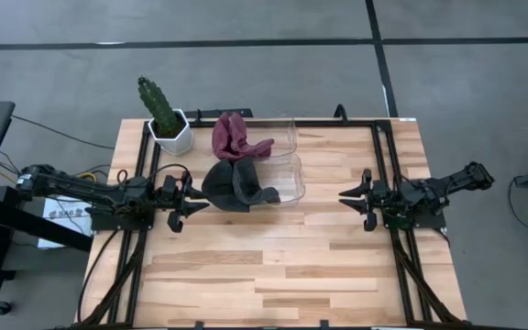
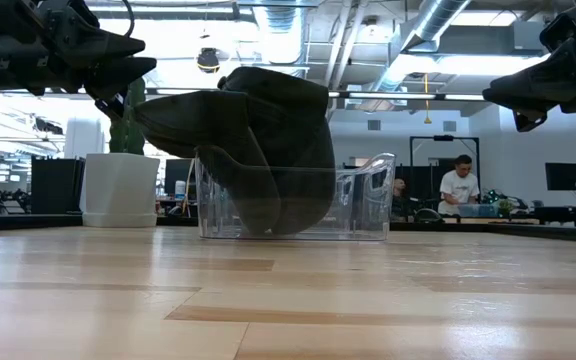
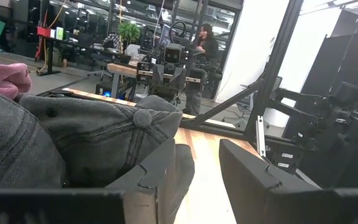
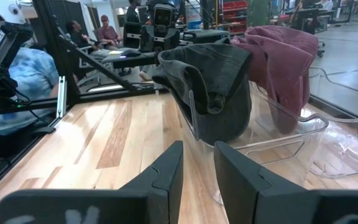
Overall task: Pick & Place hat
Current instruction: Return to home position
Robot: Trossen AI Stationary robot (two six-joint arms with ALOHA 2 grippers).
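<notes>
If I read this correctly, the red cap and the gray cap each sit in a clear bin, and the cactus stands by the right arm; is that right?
Not quite: the high view shows the cactus by the left arm, not the right. The red cap and the gray cap do each sit in a clear bin.

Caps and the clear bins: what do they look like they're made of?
Grey cap: woven, cotton-like cloth with a matte, faded finish. Its seams show and it slumps over the bin wall.
Red cap: soft matte fabric, crumpled into folds. The fibre can't be told.
Clear bins: probably rigid plastic with a glossy finish. The walls are see-through and the rims catch bright highlights.
</notes>
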